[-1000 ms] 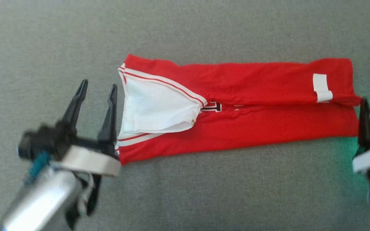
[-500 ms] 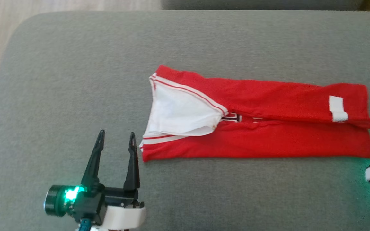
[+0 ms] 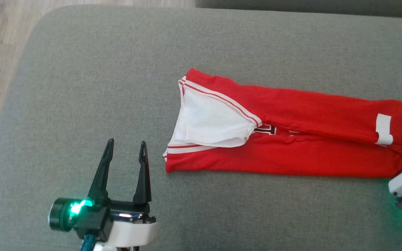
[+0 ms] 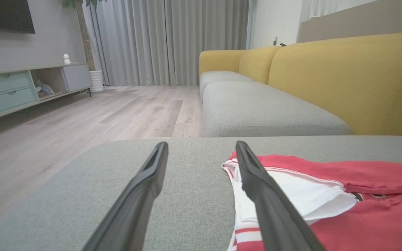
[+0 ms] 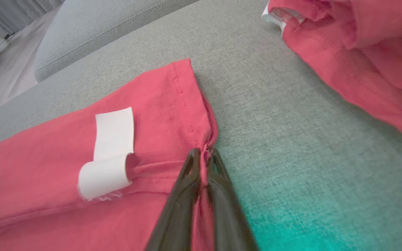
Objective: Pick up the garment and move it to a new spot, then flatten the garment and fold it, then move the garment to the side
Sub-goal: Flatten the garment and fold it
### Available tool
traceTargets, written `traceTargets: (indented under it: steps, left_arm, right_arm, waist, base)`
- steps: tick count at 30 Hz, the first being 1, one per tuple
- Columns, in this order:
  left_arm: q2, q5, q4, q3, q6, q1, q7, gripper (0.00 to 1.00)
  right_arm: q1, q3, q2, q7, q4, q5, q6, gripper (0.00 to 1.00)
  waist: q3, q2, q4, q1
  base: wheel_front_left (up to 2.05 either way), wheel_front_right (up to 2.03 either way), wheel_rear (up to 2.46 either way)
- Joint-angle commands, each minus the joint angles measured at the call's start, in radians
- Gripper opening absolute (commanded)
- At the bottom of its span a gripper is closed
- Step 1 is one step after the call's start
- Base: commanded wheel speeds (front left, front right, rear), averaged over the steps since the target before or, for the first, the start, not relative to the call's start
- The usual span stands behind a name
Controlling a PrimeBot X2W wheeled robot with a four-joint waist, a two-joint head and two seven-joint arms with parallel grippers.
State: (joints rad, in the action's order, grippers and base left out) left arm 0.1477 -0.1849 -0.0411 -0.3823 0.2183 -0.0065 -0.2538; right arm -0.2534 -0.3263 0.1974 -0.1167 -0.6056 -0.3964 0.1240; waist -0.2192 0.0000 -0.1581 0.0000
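At the garment hem, right hand pinches the cloth; left hand hovers spread near its collar

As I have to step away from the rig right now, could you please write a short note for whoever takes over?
Left pincer: open and empty, over the grey cushion, beside the collar end of the red garment and not touching it.
Right pincer: shut on the hem edge, at the end with the white label.
Red garment: flat on the cushion, sides folded in to a long strip. A second red garment lies apart, past the hem end.
Done: flattened, lengthwise fold.
Left: probably grasp the collar end, fold across, then move it to the side.
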Motion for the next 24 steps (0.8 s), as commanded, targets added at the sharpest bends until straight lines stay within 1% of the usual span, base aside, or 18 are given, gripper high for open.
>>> traceTargets:
  steps: [1, 6, 7, 8, 12, 15, 17, 19, 22, 24]
  left_arm:
    - [-0.012, 0.015, -0.026, 0.055, -0.013, -0.001, -0.008, 1.00]
    - [-0.030, 0.040, -0.019, 0.083, -0.052, 0.017, -0.008, 1.00]
    - [-0.030, 0.040, -0.019, 0.083, -0.052, 0.017, -0.008, 1.00]
    - [-0.031, 0.047, -0.016, 0.084, -0.061, 0.019, -0.008, 1.00]
    - [-0.040, 0.066, -0.007, 0.092, -0.086, 0.025, -0.008, 1.00]
    - [-0.049, 0.075, -0.005, 0.099, -0.098, 0.026, -0.008, 1.00]
    - [-0.054, 0.079, -0.003, 0.102, -0.105, 0.027, -0.008, 1.00]
    - [-0.060, 0.082, 0.001, 0.104, -0.112, 0.028, -0.008, 1.00]
    - [-0.069, 0.083, 0.011, 0.104, -0.122, 0.031, -0.008, 1.00]
    - [-0.074, 0.084, 0.017, 0.103, -0.129, 0.027, -0.008, 1.00]
  right_arm:
    - [0.028, 0.036, 0.006, -0.006, 0.036, -0.014, 0.007, 0.00]
    - [0.055, 0.023, 0.052, 0.004, 0.101, -0.019, 0.007, 0.00]
    - [0.055, 0.023, 0.052, 0.004, 0.101, -0.019, 0.007, 0.00]
    - [0.056, 0.013, 0.068, -0.001, 0.113, -0.019, 0.007, 0.00]
    - [0.047, -0.045, 0.140, -0.058, 0.192, -0.016, 0.007, 0.00]
    - [0.036, -0.067, 0.170, -0.130, 0.312, -0.014, 0.007, 0.00]
    - [0.028, -0.062, 0.164, -0.188, 0.415, -0.029, 0.007, 0.00]
    - [0.019, -0.041, 0.141, -0.247, 0.533, -0.051, 0.007, 0.00]
    - [0.004, 0.024, 0.082, -0.329, 0.702, -0.072, 0.007, 0.00]
    - [-0.009, 0.086, 0.033, -0.374, 0.790, -0.071, 0.007, 0.00]
  waist:
    - [0.017, 0.0000, 0.011, 0.0000]
    - [0.045, 0.0000, 0.040, 0.0000]
    - [0.045, 0.0000, 0.040, 0.0000]
    - [0.049, 0.0000, 0.045, 0.0000]
    - [0.062, 0.0000, 0.063, 0.0000]
    - [0.065, 0.0000, 0.071, 0.0000]
    - [0.066, 0.0000, 0.074, 0.0000]
    - [0.064, 0.0000, 0.074, 0.0000]
    - [0.059, 0.0000, 0.073, 0.0000]
    - [0.054, 0.0000, 0.069, 0.0000]
  base:
    - [0.00, 0.00, 0.00]
    - [0.00, 0.00, 0.00]
    - [0.00, 0.00, 0.00]
    - [0.00, 0.00, 0.00]
    - [0.00, 0.00, 0.00]
    - [0.00, 0.00, 0.00]
    - [0.00, 0.00, 0.00]
    - [0.00, 0.00, 0.00]
    - [0.00, 0.00, 0.00]
    - [0.00, 0.00, 0.00]
